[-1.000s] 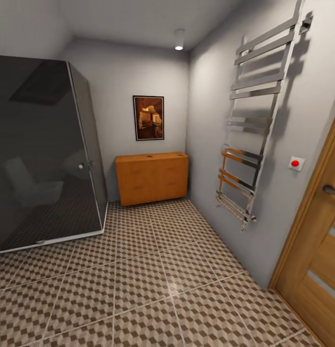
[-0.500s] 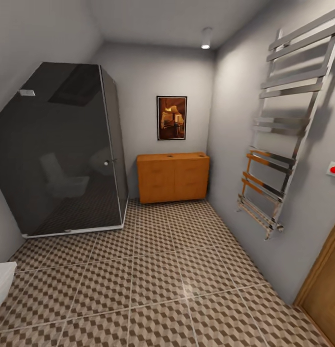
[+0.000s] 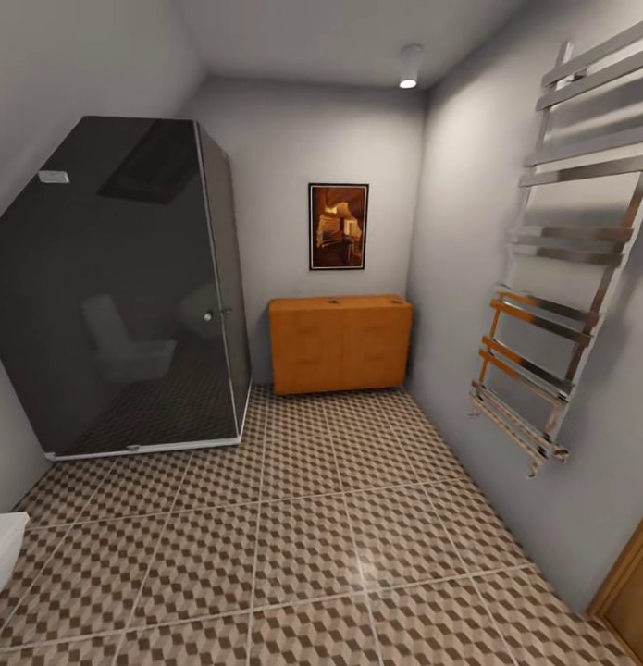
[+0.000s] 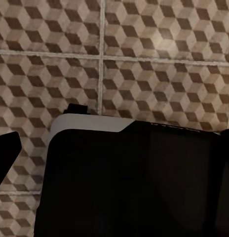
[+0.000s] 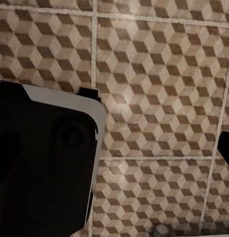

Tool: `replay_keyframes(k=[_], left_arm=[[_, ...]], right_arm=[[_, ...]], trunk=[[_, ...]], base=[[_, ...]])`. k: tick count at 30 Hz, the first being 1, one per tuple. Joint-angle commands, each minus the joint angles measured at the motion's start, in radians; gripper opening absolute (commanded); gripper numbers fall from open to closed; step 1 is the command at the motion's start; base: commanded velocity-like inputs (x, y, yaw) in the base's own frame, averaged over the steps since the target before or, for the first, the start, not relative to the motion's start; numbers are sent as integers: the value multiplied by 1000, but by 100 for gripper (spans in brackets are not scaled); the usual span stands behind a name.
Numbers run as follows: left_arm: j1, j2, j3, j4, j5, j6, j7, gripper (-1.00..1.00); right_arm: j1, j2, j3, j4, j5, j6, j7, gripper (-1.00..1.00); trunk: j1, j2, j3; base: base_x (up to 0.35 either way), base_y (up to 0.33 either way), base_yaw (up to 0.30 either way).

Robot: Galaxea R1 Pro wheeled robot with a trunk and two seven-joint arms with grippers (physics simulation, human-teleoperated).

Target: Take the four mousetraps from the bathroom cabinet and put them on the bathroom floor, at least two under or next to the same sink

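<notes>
- The orange-brown cabinet stands against the far wall, tucked into the corner where that wall meets the right-hand wall, directly beneath a framed picture.
- Its flat fronts look closed; 2 small dark marks sit on its top, too small to identify. I cannot make out any mousetraps from here; going by the task, they should be with the cabinet.
- The bathroom floor stretches between the robot and the cabinet, all cube-patterned tile with pale grout lines, with nothing lying in the way.
- A dark glass shower enclosure fills the left side, its front corner just beside the cabinet's left end.
- A chrome towel rail hangs on the right wall, and a sliver of white fixture shows at the lower left edge.
- Both wrist views look down at tile past dark parts of the robot's body; the left tool and the right tool are not clearly shown, so I cannot tell whether either is spread or pressed together.
- The relation that matters: the cabinet lies straight ahead and slightly right of centre, well apart from both arms, its long axis running across the line of approach.
- Neither arm looks nearer; my judgement is that the base must roll forward before any reach is possible.
</notes>
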Motion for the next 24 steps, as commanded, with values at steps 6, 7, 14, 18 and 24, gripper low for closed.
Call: replay_keyframes(k=[6, 7, 14, 18, 24], left_arm=[[0, 0, -8, 1, 3, 14, -2, 100], [0, 0, -8, 1, 2, 14, -2, 100], [-1, 0, -8, 1, 0, 16, -1, 100], [-1, 0, -8, 1, 1, 16, -1, 100], [-1, 0, -8, 1, 1, 16, -1, 100]], right_arm=[[-2, 0, 5, 2, 7, -5, -3, 100], [-2, 0, 5, 2, 7, -5, -3, 100], [-2, -2, 5, 2, 9, -5, -2, 100], [-3, -3, 6, 2, 11, -5, -1, 100], [-2, -2, 7, 2, 10, -4, -1, 100]], trunk=[[1, -1, -2], [1, -1, -2], [1, -1, -2], [1, -1, -2], [1, -1, -2]], base=[[319, 0, 1], [322, 0, 0], [322, 0, 0], [322, 0, 0], [322, 0, 0]])
